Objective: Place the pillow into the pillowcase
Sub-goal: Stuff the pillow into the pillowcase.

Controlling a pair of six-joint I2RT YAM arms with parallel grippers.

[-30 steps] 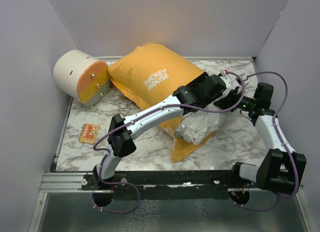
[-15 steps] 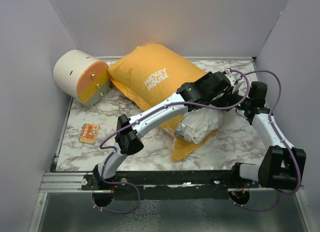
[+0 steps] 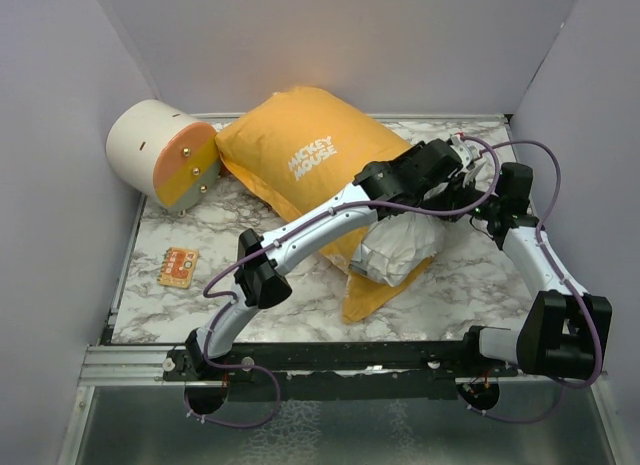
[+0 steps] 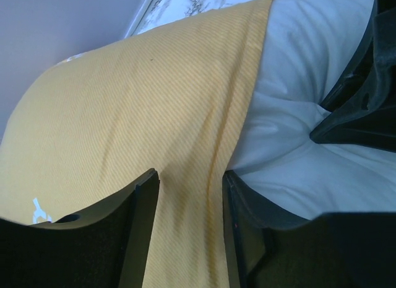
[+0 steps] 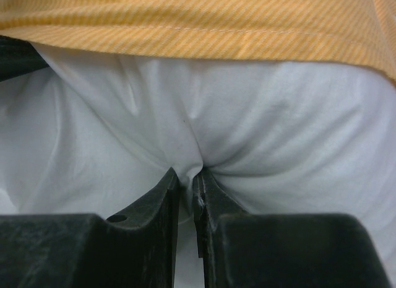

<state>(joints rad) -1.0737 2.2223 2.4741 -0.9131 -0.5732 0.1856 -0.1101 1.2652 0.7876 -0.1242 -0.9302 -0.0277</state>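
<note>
The pillow [image 5: 260,114] is pinched by the right claw [image 5: 189,176], ready for pushing. The pillowcase [image 4: 124,102] edge is set inside the open left claw [image 4: 189,183].

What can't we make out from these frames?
- Top view: how much pillow sits inside the pillowcase; fabric and the left arm cover it.
- Left wrist view: whether the left gripper straddles pillowcase fabric or hovers above; no depth.
- Top view: print on the small orange card, too small.
</note>
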